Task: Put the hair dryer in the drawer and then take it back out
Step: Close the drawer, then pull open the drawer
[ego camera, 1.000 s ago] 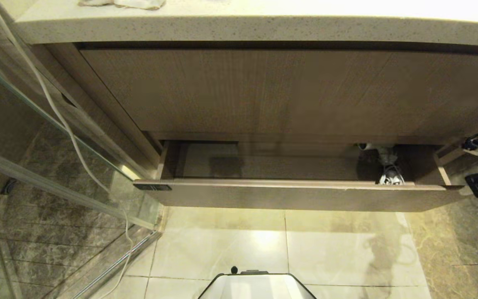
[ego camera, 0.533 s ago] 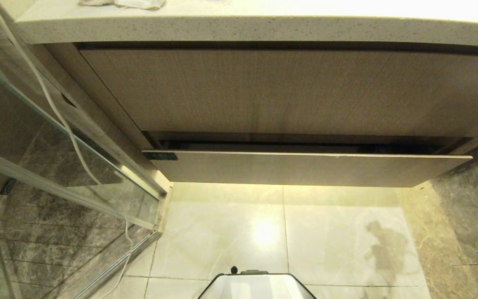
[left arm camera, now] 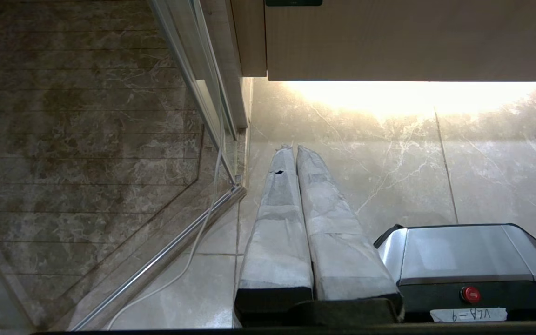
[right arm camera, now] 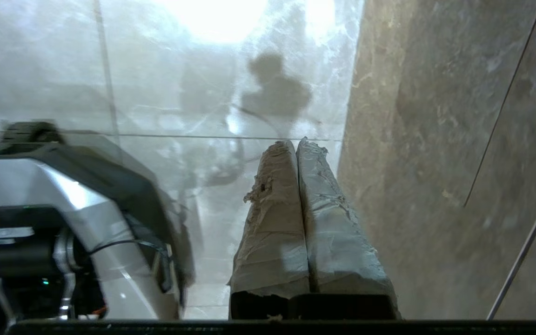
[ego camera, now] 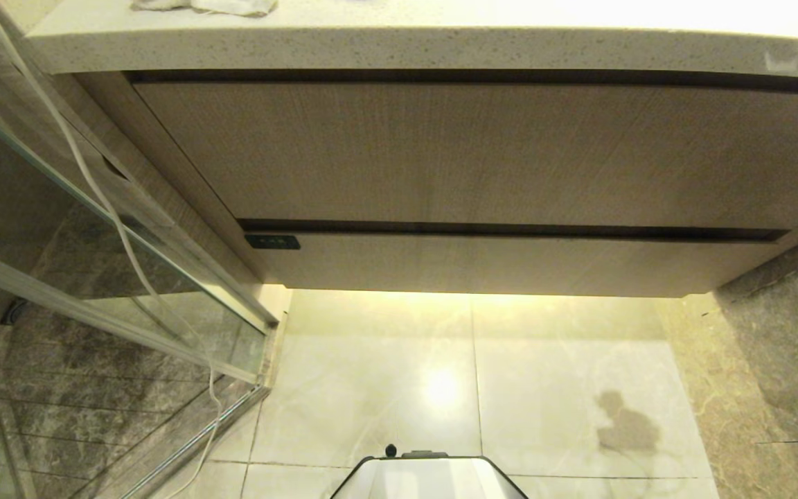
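You are seeing the drawer point(ego camera: 510, 263) closed across the middle of the head view, so the dryer is hidden. Both hands, right hand point(right arm camera: 298, 144) and left hand point(left arm camera: 293, 150), are pressed together, empty, only the right one pointing down at the floor point(ego camera: 371, 388) below it.

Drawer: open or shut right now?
Shut. The drawer front sits flush under the taller panel, only a thin dark seam between; no interior shows.

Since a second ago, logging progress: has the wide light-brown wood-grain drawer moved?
Yes. The drawer slid shut, its front now under the taller wood-grain front panel.
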Tool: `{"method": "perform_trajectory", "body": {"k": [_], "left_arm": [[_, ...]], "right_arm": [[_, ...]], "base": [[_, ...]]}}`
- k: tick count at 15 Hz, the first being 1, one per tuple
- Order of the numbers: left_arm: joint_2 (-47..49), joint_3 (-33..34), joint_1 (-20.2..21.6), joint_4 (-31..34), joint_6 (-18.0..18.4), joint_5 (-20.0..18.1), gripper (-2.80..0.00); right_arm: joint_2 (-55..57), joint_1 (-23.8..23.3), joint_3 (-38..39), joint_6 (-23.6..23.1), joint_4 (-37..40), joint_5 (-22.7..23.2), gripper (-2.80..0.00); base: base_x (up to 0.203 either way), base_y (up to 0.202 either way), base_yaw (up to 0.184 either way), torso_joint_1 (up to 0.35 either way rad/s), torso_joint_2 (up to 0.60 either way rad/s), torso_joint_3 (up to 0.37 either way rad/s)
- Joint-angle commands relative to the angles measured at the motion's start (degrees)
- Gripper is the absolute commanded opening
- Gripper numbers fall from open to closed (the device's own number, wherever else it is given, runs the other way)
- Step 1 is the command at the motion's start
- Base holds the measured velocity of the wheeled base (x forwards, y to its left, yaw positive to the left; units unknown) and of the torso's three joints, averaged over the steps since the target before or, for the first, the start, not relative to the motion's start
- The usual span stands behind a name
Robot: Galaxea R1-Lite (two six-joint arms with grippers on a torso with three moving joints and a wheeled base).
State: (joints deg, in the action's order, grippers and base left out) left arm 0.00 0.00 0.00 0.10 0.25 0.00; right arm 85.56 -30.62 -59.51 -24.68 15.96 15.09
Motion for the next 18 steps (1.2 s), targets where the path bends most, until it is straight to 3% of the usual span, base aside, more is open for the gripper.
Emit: {"method": "perform_trajectory", "body": {"k": [1,3,6,9,11,13,16,18], "left_arm": [[0.0,0.09,0.0,-0.01,0.01,0.0,-2.8],[0.0,0.0,0.0,-0.01,0.01,0.0,-2.8],[0.0,0.09,0.0,-0.01,0.01,0.0,-2.8],[0.0,0.09,0.0,-0.01,0.01,0.0,-2.8],[0.0,0.09,0.0,-0.01,0.01,0.0,-2.8],[0.0,0.09,0.0,-0.01,0.01,0.0,-2.8],[0.0,0.09,0.0,-0.01,0.01,0.0,-2.8],[0.0,0.09,0.0,-0.01,0.01,0.0,-2.8]], "right_arm": [[-16.22,1.23,8.77,0.76,-0.09,0.0,-2.8],[-27.14,2.28,16.29,2.96,-0.05,-0.12,-2.8],[-44.31,8.85,24.3,11.74,0.34,-2.52,-2.8],[-60.2,16.71,31.42,16.88,3.76,-7.97,-2.8],[-68.66,25.7,35.73,20.24,7.72,-14.2,-2.8],[-76.5,28.92,40.83,22.09,8.31,-17.92,-2.8],[-84.5,30.28,47.76,23.26,2.77,-19.84,-2.8],[-85.41,30.39,54.59,22.94,-8.67,-18.88,-2.8]], "base": [[0.0,0.0,0.0,0.0,0.0,0.0],[0.0,0.0,0.0,0.0,0.0,0.0],[0.0,0.0,0.0,0.0,0.0,0.0],[0.0,0.0,0.0,0.0,0.0,0.0],[0.0,0.0,0.0,0.0,0.0,0.0],[0.0,0.0,0.0,0.0,0.0,0.0],[0.0,0.0,0.0,0.0,0.0,0.0],[0.0,0.0,0.0,0.0,0.0,0.0]]}}
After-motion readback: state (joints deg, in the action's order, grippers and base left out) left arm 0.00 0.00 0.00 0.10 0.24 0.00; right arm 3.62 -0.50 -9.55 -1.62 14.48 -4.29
